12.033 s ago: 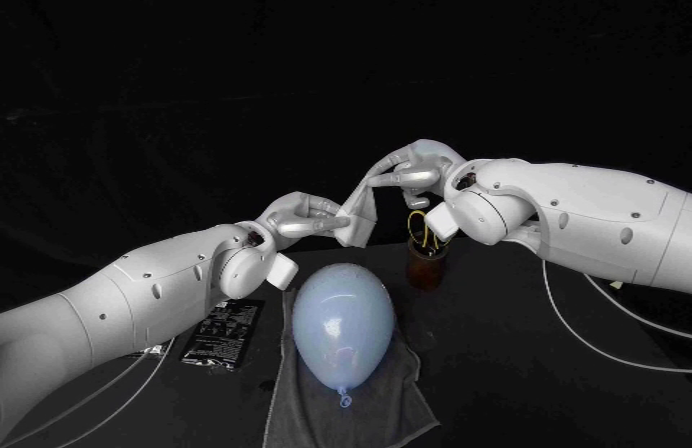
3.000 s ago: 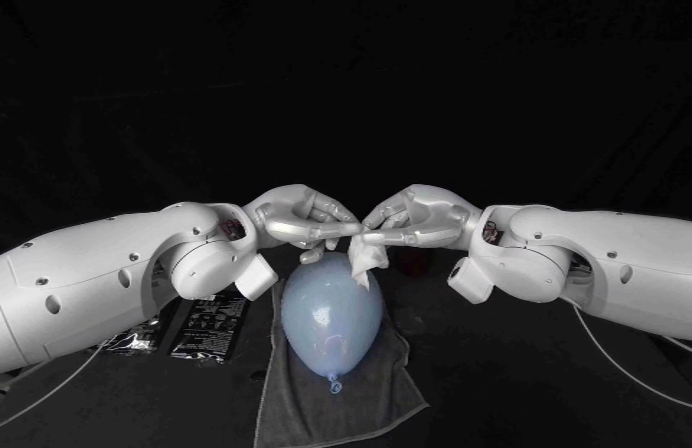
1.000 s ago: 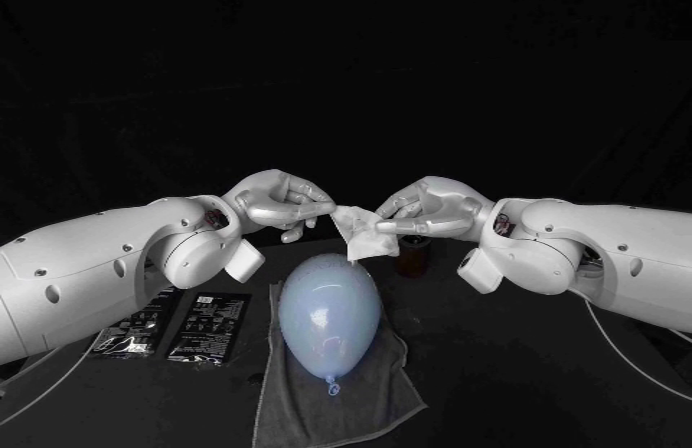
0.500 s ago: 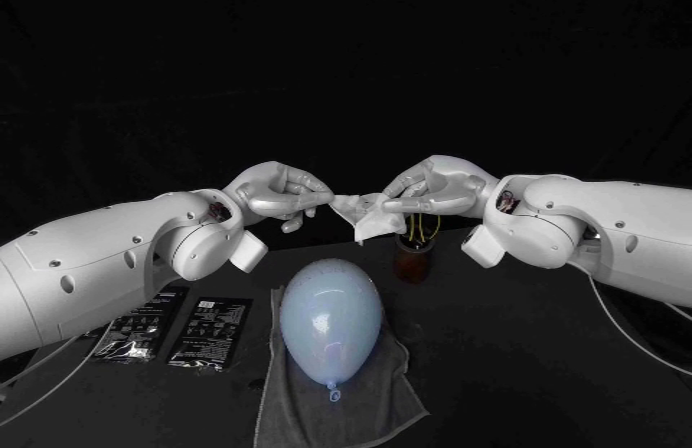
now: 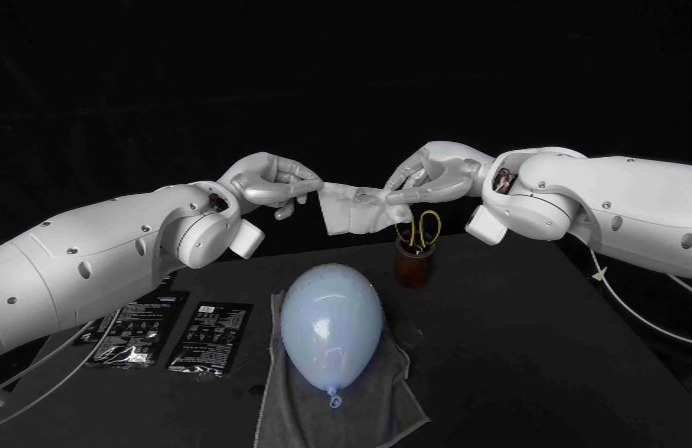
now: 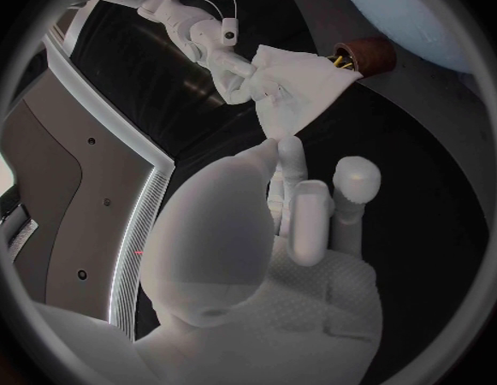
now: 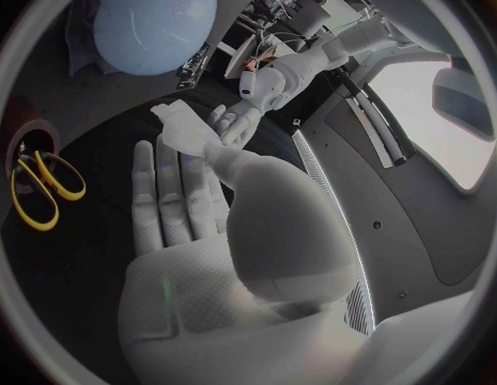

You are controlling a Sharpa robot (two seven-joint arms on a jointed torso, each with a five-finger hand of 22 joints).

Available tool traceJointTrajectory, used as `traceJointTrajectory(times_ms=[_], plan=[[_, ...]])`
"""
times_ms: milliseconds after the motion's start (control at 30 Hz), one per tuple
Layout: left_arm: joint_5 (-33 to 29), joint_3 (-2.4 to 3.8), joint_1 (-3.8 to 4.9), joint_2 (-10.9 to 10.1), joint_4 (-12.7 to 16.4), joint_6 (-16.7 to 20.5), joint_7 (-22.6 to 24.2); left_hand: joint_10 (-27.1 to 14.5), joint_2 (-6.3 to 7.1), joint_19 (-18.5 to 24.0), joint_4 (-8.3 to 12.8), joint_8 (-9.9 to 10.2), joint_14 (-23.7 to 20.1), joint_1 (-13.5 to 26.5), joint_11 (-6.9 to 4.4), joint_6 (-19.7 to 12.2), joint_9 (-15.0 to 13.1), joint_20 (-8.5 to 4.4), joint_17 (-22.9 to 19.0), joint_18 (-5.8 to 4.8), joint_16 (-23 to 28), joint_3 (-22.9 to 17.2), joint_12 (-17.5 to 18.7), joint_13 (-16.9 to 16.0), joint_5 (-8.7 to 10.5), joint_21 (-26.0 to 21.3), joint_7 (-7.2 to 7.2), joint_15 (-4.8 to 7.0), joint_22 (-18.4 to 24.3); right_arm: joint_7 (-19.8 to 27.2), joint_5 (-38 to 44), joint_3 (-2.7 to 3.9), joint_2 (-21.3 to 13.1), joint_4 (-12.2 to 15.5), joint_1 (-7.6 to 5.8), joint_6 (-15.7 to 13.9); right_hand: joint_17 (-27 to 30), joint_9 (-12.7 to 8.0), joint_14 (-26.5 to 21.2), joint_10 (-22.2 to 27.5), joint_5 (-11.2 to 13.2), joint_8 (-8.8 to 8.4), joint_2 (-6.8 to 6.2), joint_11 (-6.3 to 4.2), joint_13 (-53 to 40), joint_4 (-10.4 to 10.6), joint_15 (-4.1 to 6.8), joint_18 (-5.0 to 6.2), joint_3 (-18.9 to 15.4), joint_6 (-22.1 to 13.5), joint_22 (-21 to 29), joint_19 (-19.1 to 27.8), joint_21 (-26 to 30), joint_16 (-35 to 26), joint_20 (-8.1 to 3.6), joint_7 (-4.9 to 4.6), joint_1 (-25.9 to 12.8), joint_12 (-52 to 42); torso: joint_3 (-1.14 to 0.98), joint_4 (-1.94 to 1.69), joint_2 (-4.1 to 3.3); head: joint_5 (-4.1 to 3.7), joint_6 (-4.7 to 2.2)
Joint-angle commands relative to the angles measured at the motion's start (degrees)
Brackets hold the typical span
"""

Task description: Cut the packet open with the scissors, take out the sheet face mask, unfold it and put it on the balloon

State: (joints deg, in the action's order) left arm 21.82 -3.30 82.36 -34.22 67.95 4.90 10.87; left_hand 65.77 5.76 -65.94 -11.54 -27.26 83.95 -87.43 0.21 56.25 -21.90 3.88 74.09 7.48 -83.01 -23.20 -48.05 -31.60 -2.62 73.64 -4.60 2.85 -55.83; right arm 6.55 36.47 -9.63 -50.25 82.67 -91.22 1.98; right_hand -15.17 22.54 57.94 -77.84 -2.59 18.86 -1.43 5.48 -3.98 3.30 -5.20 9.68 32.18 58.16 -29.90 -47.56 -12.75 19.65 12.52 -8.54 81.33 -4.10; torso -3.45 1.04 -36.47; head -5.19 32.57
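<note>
Pinching the sheet face mask [image 5: 351,208] by its upper edge, the fingers [image 5: 299,188] of the left hand [image 5: 271,183] and those of the right hand [image 5: 433,176] hold it spanned between them in the air, not yet fully opened. The balloon [image 5: 332,323] lies below it and nearer the robot, on a grey towel [image 5: 368,408] on the desk [image 5: 548,368]. Its long axis runs front to back, with the knot nearest. Both hands look about equally far from it, so the mask likely needs an even descent.

No legible text found. Two black packets [image 5: 206,338], near left on the surface [image 5: 548,368], carry white print and label blocks, all too small to read. No other markings readable.
</note>
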Motion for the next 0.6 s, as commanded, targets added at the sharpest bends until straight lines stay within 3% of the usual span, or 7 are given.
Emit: traceJointTrajectory(times_ms=[33,300,600], plan=[[-0.41,0.11,0.16,0.46,-1.04,1.50,1.87,0.33,0.04,-0.37,0.72,-0.24,0.60,-0.41,0.02,0.16,-1.96,-0.04,0.05,-0.60,-0.25,-1.11,0.27,0.06,-0.18,0.37,0.04,0.18,-0.19,-2.56,7.89,0.04,0.84,-0.91,-0.46,2.62,-0.06,2.39,0.38,-0.25,-0.16,0.23,0.01,-0.38,-0.07,-0.44,-0.09,0.62,0.04,0.44,-0.11,0.46,-0.39,-0.02,-0.07,0.17,-0.64,-0.02,-0.03,-0.01,-0.10,0.08,-0.42],[-0.48,0.21,0.46,0.99,-2.75,1.23,2.02,0.40,0.19,-0.40,0.85,-0.37,0.67,-0.31,0.03,0.12,-2.03,-0.07,0.16,-0.60,-0.31,-1.46,0.45,0.17,-0.18,0.44,0.01,0.17,-0.27,-4.26,14.15,0.05,2.78,-2.35,-1.32,-0.20,-0.17,2.53,0.61,-0.47,-0.16,0.31,-0.04,-0.47,-0.10,-0.59,-0.01,0.66,0.03,0.57,-0.32,0.37,-0.57,0.03,-0.12,0.27,-0.94,-0.08,-0.03,-0.02,-0.04,0.13,-0.70],[0.24,0.23,0.64,1.38,-3.41,-0.29,1.56,0.42,0.24,-0.48,0.88,-0.40,0.67,-0.27,0.04,0.10,-2.04,-0.07,0.15,-0.63,-0.31,-1.54,0.49,0.18,-0.18,0.51,0.00,0.17,-0.41,-4.77,14.87,0.05,4.02,-2.65,-1.71,-1.58,-0.20,2.56,0.67,-0.52,-0.16,0.33,-0.04,-0.49,-0.11,-0.61,0.02,0.66,0.04,0.60,-0.38,0.34,-0.62,0.04,-0.14,0.30,-1.02,-0.09,0.01,-0.06,-0.07,0.16,-0.87]])
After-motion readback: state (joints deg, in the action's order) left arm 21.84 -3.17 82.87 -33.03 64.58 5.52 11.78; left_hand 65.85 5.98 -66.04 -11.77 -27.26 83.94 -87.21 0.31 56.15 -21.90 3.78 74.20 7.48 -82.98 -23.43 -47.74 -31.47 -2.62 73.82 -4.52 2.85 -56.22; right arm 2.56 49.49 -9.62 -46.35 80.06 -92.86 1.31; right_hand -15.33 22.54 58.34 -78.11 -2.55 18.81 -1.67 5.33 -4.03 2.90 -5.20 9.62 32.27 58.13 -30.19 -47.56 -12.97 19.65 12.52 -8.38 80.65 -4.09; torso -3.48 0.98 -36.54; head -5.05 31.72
